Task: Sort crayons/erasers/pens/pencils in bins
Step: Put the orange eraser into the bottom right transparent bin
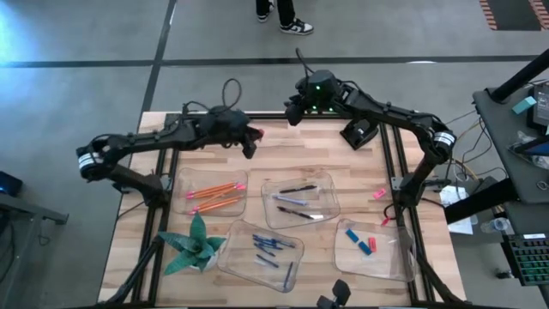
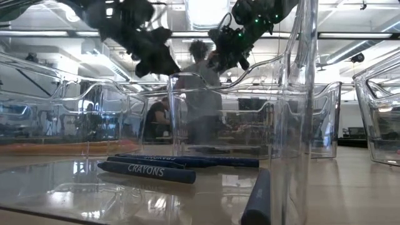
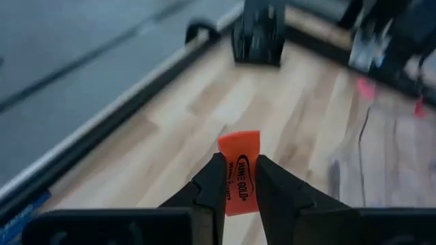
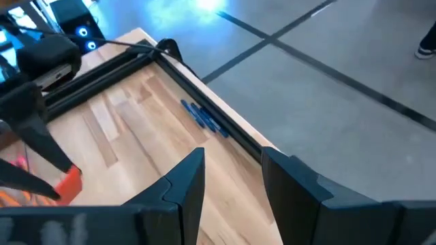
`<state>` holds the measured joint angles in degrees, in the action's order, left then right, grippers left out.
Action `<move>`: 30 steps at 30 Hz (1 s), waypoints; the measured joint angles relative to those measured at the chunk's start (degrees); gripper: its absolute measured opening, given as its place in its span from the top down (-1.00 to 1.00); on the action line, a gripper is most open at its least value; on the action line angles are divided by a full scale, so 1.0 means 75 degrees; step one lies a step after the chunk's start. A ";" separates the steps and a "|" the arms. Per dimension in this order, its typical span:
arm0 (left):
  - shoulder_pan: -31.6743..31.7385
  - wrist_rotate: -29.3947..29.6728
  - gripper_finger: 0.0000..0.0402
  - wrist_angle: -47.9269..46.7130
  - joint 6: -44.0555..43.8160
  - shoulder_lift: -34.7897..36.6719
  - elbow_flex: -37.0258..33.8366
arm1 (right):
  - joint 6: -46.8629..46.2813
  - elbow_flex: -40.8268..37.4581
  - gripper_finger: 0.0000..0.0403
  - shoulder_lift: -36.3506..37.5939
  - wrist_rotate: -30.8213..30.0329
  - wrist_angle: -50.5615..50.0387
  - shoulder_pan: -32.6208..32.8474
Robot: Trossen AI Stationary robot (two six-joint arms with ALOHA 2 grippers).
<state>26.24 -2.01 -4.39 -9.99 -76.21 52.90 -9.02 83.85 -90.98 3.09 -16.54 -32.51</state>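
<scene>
My left gripper (image 3: 238, 163) is shut on an orange-red eraser (image 3: 239, 170) and hangs above the far middle of the wooden table (image 1: 274, 159); it also shows in the high view (image 1: 251, 137). My right gripper (image 4: 231, 160) stands open, nothing between its fingers, over the table's far edge (image 1: 292, 110). Four clear bins lie toward the near side. One holds orange pencils (image 1: 214, 193), one dark pens (image 1: 300, 202), one blue crayons (image 1: 268, 249) and one erasers (image 1: 364, 243). A pink eraser (image 1: 379, 194) and a red one (image 1: 386, 221) lie loose on the wood at the right. My left gripper pinches the eraser's two narrow sides (image 3: 238, 189) between its two fingers, the printed face showing between them. The eraser's free end (image 3: 240, 141) sticks out past the fingertips. The fingers slant downward from the table's left. The eraser is lifted clear of the wood.
A green folded-paper plant (image 1: 193, 245) stands at the near left. A black stand (image 1: 360, 133) sits at the far right of the table. Short blue sticks (image 4: 204, 117) lie by the table's far rail. A person's feet (image 1: 287, 17) show beyond the table.
</scene>
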 joint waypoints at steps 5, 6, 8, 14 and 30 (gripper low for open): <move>0.0006 0.0082 0.75 0.1771 -0.0358 0.0560 -0.0943 | 0.0829 0.0000 0.32 -0.0003 0.0250 -0.0085 0.0042; 0.0003 0.0086 0.75 0.2093 -0.0407 0.0600 -0.1085 | 0.1183 0.0000 0.32 -0.0003 0.0540 -0.0228 0.0074; 0.0003 0.0143 0.75 0.2588 -0.0422 0.0646 -0.1262 | 0.1736 0.0000 0.32 -0.0006 0.1178 -0.0411 0.0170; 0.0032 0.1018 0.75 0.3544 -0.0381 0.0665 -0.1393 | 0.3824 -0.0045 0.32 -0.0007 0.1587 -0.0512 0.0652; 0.0112 0.1797 0.75 0.6393 -0.0358 0.0677 -0.1477 | 0.4297 -0.0052 0.32 -0.0582 -0.0023 0.2554 0.0985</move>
<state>27.08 11.46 43.56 -12.68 -71.13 41.82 23.21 83.46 -95.35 2.92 2.61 -25.12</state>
